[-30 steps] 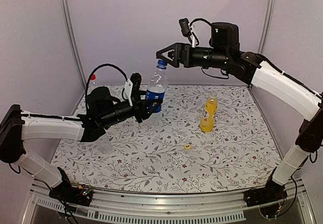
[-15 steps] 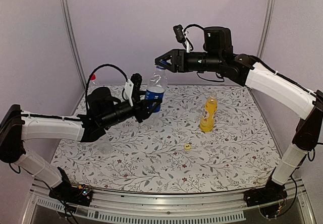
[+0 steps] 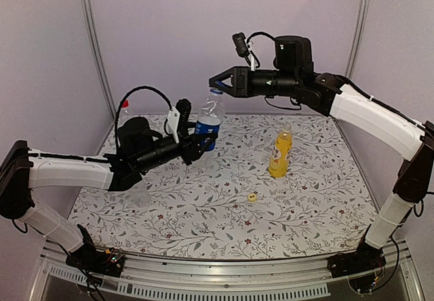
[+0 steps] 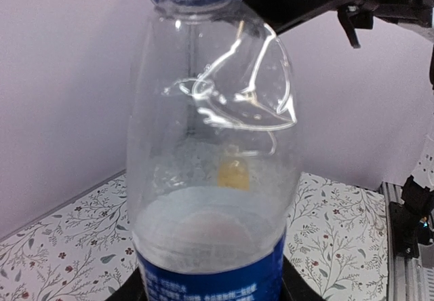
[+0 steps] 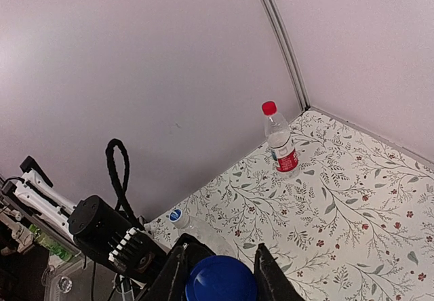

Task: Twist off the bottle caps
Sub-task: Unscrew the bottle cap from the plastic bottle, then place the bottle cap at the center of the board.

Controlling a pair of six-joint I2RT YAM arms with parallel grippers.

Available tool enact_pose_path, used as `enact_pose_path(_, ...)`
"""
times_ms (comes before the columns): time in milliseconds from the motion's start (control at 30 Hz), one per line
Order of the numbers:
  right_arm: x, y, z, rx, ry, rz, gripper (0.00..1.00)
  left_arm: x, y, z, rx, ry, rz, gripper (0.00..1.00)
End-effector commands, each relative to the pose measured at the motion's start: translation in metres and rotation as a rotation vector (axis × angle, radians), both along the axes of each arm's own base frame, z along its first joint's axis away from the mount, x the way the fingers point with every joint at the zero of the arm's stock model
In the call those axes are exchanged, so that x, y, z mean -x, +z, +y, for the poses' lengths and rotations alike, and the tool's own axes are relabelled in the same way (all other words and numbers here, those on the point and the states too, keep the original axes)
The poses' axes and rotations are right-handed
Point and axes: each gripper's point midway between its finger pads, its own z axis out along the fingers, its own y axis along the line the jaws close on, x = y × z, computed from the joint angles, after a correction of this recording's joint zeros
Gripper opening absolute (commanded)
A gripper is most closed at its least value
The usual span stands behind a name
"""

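My left gripper (image 3: pixel 201 138) is shut on the lower body of the clear bottle with the blue label (image 3: pixel 210 116), holding it upright above the table. In the left wrist view this bottle (image 4: pixel 210 179) fills the frame. My right gripper (image 3: pixel 217 84) reaches in from the right at the bottle's top, its jaws shut on the blue cap (image 5: pixel 221 281). The yellow bottle (image 3: pixel 280 153) stands at mid right with a small yellow cap (image 3: pixel 252 196) on the mat in front of it. The red-capped bottle (image 5: pixel 279 142) stands at the far left corner. A plain clear bottle (image 5: pixel 196 228) stands upright behind my left arm.
The floral mat (image 3: pixel 224 219) covers the table, with purple walls close at the back and both sides. My left arm (image 3: pixel 74 169) stretches low across the left half. My right arm (image 3: pixel 380 118) arches over the right side.
My right gripper's jaws have come together on the blue cap, after shifting slightly left over the bottle's top. The left arm and its bottle have stayed put.
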Motion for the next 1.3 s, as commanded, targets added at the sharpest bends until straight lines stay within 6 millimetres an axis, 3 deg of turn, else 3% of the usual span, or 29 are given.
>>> enact_pose_path(0,0.020,0.024,-0.005,-0.040,0.072,-0.106,0.20,0.008,0.024,-0.001,0.037,-0.022,-0.046,0.43)
enact_pose_path(133,0.025,0.038,-0.017,-0.049,0.120,-0.204,0.16,0.015,0.025,-0.005,0.042,-0.066,-0.054,0.43)
enact_pose_path(367,0.016,0.054,-0.047,-0.064,0.106,-0.256,0.15,0.016,0.024,-0.005,0.044,-0.071,-0.056,0.43)
enact_pose_path(767,0.025,0.040,-0.052,-0.039,0.193,-0.285,0.15,0.034,0.029,-0.012,0.084,-0.212,-0.059,0.42)
enact_pose_path(1000,0.016,-0.005,-0.075,0.056,0.037,-0.256,0.15,0.003,0.052,0.028,0.126,0.083,-0.063,0.42)
enact_pose_path(1267,0.028,-0.102,-0.088,0.204,-0.038,-0.201,0.15,-0.009,0.075,0.053,0.126,0.194,-0.118,0.44)
